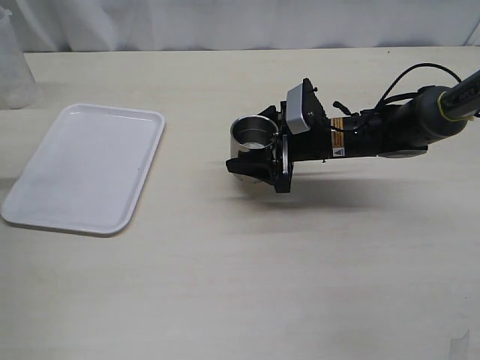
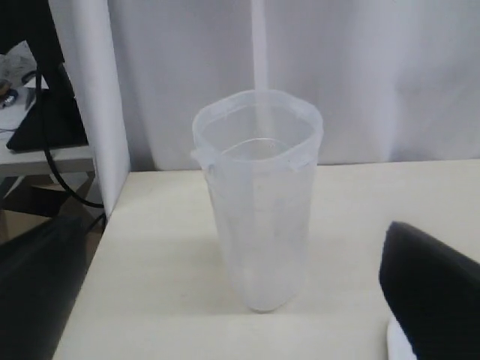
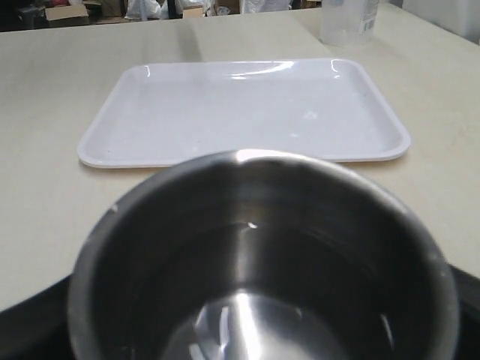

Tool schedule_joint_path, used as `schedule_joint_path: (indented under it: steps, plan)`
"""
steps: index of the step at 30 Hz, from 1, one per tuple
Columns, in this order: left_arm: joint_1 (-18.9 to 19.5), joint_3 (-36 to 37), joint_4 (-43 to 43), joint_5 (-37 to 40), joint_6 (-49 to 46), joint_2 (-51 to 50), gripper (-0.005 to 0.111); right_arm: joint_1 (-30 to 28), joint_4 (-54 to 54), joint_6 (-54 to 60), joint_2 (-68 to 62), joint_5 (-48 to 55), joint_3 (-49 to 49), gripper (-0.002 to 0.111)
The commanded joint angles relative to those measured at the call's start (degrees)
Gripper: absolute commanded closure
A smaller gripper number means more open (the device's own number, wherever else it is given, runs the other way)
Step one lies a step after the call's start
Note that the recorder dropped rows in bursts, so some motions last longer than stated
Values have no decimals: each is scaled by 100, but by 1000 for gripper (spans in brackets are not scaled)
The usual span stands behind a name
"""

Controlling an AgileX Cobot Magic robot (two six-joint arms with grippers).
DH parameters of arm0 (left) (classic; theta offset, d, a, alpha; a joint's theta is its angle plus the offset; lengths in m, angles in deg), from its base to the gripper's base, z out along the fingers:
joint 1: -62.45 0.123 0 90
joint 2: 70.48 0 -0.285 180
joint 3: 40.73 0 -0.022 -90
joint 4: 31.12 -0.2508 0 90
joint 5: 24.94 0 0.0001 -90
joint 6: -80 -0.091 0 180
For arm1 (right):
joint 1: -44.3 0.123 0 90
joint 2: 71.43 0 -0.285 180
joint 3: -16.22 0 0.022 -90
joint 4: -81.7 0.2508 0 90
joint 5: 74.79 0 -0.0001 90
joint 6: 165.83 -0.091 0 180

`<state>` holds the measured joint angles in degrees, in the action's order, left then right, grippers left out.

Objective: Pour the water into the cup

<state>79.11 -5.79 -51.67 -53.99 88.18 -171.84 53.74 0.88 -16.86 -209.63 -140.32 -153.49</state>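
Nearest lies the white tray [image 1: 82, 169], flat on the table [image 1: 300, 285]. I judge it is a place to set the cup down and catch spills. Beyond the tray's far left corner the translucent beaker [image 1: 11, 67] stands upright. The left gripper [image 2: 229, 330] faces it with its jaws spread wide and nothing between them, probably lined up to take hold of it for the pour.

Right of the tray and well apart from it is the steel cup [image 1: 244, 146], mouth up and level, which suits it for receiving liquid. The right gripper [image 1: 255, 142] is clamped on the cup, one jaw on each side. I cannot tell whether water is already inside; the shiny wall shows only reflections.
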Motion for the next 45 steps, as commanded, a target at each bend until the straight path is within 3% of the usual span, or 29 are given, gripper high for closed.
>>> schedule_joint_path:
  steps: [1, 10, 19, 27, 37, 45]
  plan:
    - [6, 418, 30, -4, 289, 776, 2, 0, 114, -8, 34, -199, -33, 104]
    - [-8, 1228, -40, -4, 1367, 2225, 2, 28, 250, -8, 34, -253, -33, 104]
    - [-8, 1701, -177, 58, 1889, 3148, 2, 721, 661, 22, 34, -187, -141, 104]
    - [-8, 1886, -445, 3, 2061, 3242, 2, 1449, 688, -682, 34, -140, -840, 104]
    - [-8, 1886, -446, -7, 2061, 3242, 2, 2456, 688, -936, -36, 1105, -1641, 104]
    - [-8, 1886, -446, -7, 2061, 3242, 2, 2735, 686, -1899, -971, 1332, -3207, 104]
